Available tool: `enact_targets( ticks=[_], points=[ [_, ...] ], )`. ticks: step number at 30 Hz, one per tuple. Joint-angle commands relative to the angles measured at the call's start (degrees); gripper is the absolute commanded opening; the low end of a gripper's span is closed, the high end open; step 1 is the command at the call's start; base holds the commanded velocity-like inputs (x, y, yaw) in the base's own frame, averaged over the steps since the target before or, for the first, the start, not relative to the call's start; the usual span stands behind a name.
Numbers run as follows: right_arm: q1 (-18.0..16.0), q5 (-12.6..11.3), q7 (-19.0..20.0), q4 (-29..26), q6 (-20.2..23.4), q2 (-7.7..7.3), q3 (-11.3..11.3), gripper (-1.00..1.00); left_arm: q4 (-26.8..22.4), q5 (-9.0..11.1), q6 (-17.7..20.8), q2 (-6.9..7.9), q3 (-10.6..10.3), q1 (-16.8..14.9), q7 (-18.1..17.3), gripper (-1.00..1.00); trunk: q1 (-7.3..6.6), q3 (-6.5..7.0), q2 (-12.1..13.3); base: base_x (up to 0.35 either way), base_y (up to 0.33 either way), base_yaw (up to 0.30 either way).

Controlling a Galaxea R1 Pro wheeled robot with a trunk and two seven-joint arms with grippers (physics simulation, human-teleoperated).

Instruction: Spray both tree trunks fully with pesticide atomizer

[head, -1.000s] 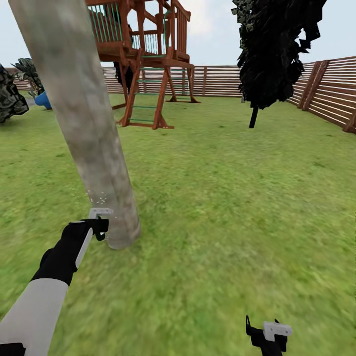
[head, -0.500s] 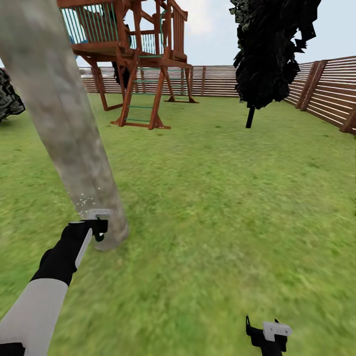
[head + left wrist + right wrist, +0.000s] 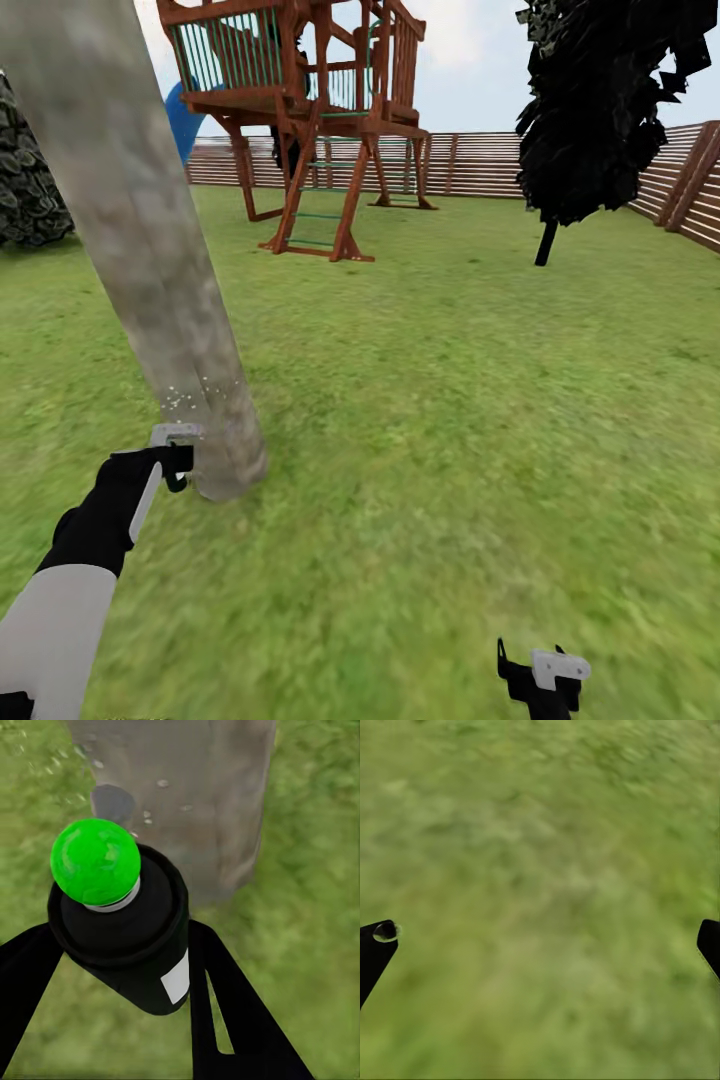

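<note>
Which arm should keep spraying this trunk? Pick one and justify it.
Left. The left gripper holds the pesticide atomizer aimed at the tree trunk, with mist specks on it. The right gripper hangs open over grass.

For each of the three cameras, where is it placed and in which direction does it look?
Head view: from the robot's head, forward and down over the lawn; tree trunk, left gripper, right gripper.
Left wrist view: along the left gripper's fingers at the atomizer, green-tipped, and trunk.
Right wrist view: down at grass; fingertips wide apart.
Shared by head and left wrist: trunk, whitish specks.
</note>
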Motion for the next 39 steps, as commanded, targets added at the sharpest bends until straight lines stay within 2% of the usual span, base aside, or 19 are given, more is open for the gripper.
enact_targets(
  ticks=[1,4,7,10,12,14,15,16,18,20,22,24,26,28,30,31,35,37,39],
  points=[
    [0.0,0.0,0.0,0.0,0.0,0.00,0.0,1.00,0.0,0.1,0.0,-0.26,-0.3,0.0,0.0,-1.00,0.00,0.00,0.0,0.139,-0.273,0.116],
    [0.0,0.0,0.0,0.0,0.0,0.00,0.0,1.00,0.2,0.2,0.0,-0.88,-0.4,0.0,0.1,-1.00,0.00,0.00,0.0,0.139,-0.273,0.026],
    [0.0,0.0,0.0,0.0,0.0,0.00,0.0,1.00,0.5,0.2,0.1,-2.59,-1.7,0.0,0.0,-1.00,0.00,0.00,0.0,0.139,-0.273,0.002],
    [0.0,0.0,0.0,0.0,0.0,0.00,0.0,1.00,0.5,0.0,0.1,-1.52,-1.5,0.0,0.0,-1.00,0.00,0.00,0.0,0.139,-0.273,0.159],
    [0.0,0.0,0.0,0.0,0.0,0.00,0.0,1.00,0.5,0.0,0.1,0.66,-1.5,0.1,0.0,-1.00,0.00,0.00,0.0,0.139,-0.273,0.265],
    [0.0,0.0,0.0,0.0,0.0,0.00,0.0,1.00,0.6,0.1,0.1,0.52,-1.8,0.2,0.0,-1.00,0.00,0.00,0.0,0.139,-0.273,0.275],
    [0.0,0.0,0.0,0.0,0.0,0.00,0.0,1.00,0.6,0.1,0.1,-0.19,-2.0,0.1,0.0,-1.00,0.00,0.00,0.0,0.139,-0.273,0.271],
    [0.0,0.0,0.0,0.0,0.0,0.00,0.0,1.00,0.8,0.1,0.1,-1.93,-2.5,0.1,0.0,-1.00,0.00,0.00,0.0,0.139,-0.273,0.118],
    [0.0,0.0,0.0,0.0,0.0,0.00,-0.1,1.00,0.9,0.1,0.1,-2.80,-2.7,0.1,0.1,-1.00,0.00,0.00,0.0,0.141,-0.272,0.034],
    [0.0,0.0,0.0,0.0,0.0,0.00,0.0,1.00,1.8,0.0,0.1,-1.38,-2.2,0.1,0.4,-1.00,0.00,0.00,0.0,0.149,-0.267,0.006],
    [0.0,0.0,0.0,0.0,0.0,0.00,0.0,1.00,5.7,0.0,-0.2,2.09,-2.1,0.2,1.1,-1.00,0.00,0.00,0.0,0.146,-0.266,0.004],
    [0.0,0.0,0.0,0.0,0.0,0.00,0.0,1.00,8.8,0.0,-0.7,2.75,-2.2,0.2,1.3,-1.00,0.00,0.00,0.0,0.140,-0.266,0.149],
    [0.0,0.0,0.0,0.0,0.0,0.00,0.0,1.00,9.9,0.3,-0.9,1.98,-2.4,0.4,1.4,-1.00,0.00,0.00,0.0,0.139,-0.265,0.248],
    [0.0,0.0,0.0,0.0,0.0,0.00,0.0,1.00,10.1,0.2,-1.0,-0.62,-2.3,0.5,1.4,-1.00,0.00,0.00,0.0,0.138,-0.265,0.273],
    [0.0,0.0,0.0,0.0,0.0,0.00,0.0,1.00,10.1,0.1,-1.0,-1.69,-2.1,0.5,1.5,-1.00,0.00,0.00,0.0,0.138,-0.265,0.277],
    [0.0,0.0,0.0,0.0,0.0,0.00,0.0,1.00,10.2,0.1,-1.1,-1.25,-1.7,0.5,1.4,-1.00,0.00,0.00,0.0,0.138,-0.266,0.277],
    [0.0,0.0,0.0,0.0,0.0,0.00,0.0,1.00,13.8,0.0,-4.3,2.95,1.4,0.6,1.3,-1.00,0.00,0.00,0.0,0.138,-0.266,0.203],
    [0.0,0.0,0.0,0.0,0.0,0.00,0.0,1.00,15.4,0.0,-6.4,2.24,1.3,0.6,1.4,-1.00,0.00,0.00,0.0,0.138,-0.266,0.018],
    [0.0,0.0,0.0,0.0,0.0,0.00,0.0,1.00,16.0,0.0,-6.8,0.03,1.3,0.6,1.4,-1.00,0.00,0.00,0.0,0.138,-0.265,0.003]
  ],
)
